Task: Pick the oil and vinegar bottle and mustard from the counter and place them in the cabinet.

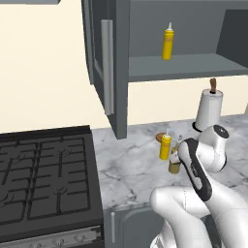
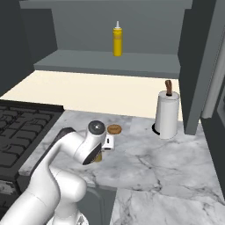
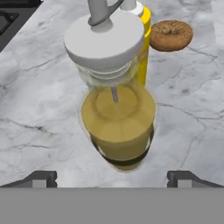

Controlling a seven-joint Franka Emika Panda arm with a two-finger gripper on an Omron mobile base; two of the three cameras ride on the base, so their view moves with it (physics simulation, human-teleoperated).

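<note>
In the hand view I look down on the oil and vinegar bottle (image 3: 118, 127): a white cap with a thin spout over olive-yellow liquid. My gripper (image 3: 112, 180) is open, its fingertips (image 3: 40, 179) spread wide on either side just short of the bottle, touching nothing. The mustard (image 3: 144, 48) stands right behind the bottle. From the left base view, the mustard (image 1: 165, 147) is on the counter (image 1: 131, 167), and my arm partly hides the oil and vinegar bottle (image 1: 173, 167) beside it. The cabinet (image 1: 193, 65) hangs open above.
A twin yellow squeeze bottle (image 1: 167, 43) stands on the cabinet shelf. The open door (image 1: 107, 68) with its silver handle juts out at the left. A paper towel roll (image 1: 209, 109) is at the back right, a brown doughnut (image 3: 171, 35) behind the bottles, and the black stove (image 1: 43, 184) at the left.
</note>
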